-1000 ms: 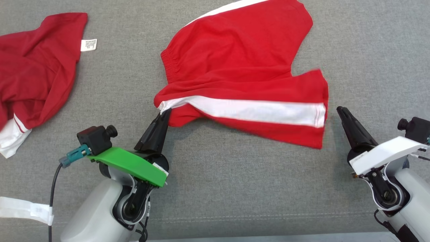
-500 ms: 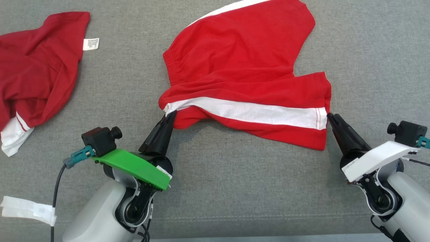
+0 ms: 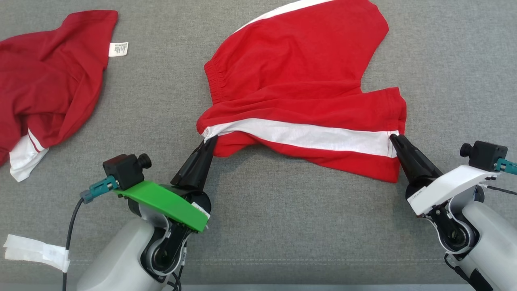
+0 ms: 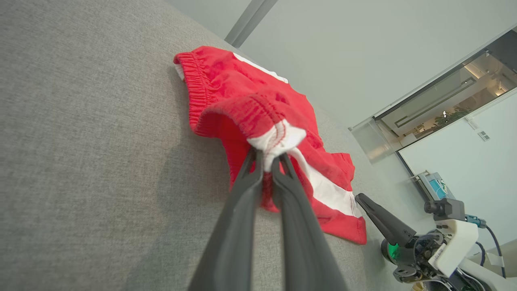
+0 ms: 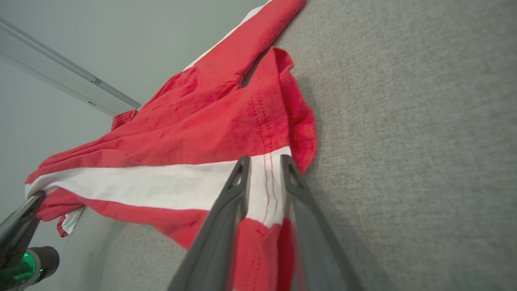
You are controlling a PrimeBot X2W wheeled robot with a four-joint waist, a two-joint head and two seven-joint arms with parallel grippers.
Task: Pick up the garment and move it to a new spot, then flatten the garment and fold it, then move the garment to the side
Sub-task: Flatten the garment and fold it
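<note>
Grey woven upholstery [image 3: 282, 226] spreads under everything. A strip of white tape [image 3: 32, 252] lies on it at the near left edge.

The left gripper [image 3: 211, 139] reaches in from the near left under a green wrist cover [image 3: 165, 204]. Its fingers are pressed together on the near left corner of the red shorts [image 3: 299, 81], at the end of the waistband where the white side stripe [image 3: 315, 137] begins. In the left wrist view that corner bunches up over the fingertips.

The right gripper [image 3: 394, 138] comes in from the near right under a white wrist cover [image 3: 444, 188]. Its tips are at the right-hand hem, at the other end of that stripe. In the right wrist view the two fingers stand a little apart, and the stitched white hem shows in the gap. I cannot tell whether cloth lies between them.

The shorts lie in the middle of the surface. The striped leg stretches left to right between the two grippers. The gathered waistband [image 3: 214, 81] is on the left, and the other leg runs to the far edge.

Well apart at the far left lies a second, darker red garment [image 3: 48, 85], crumpled, with a white label [image 3: 118, 49] showing.
</note>
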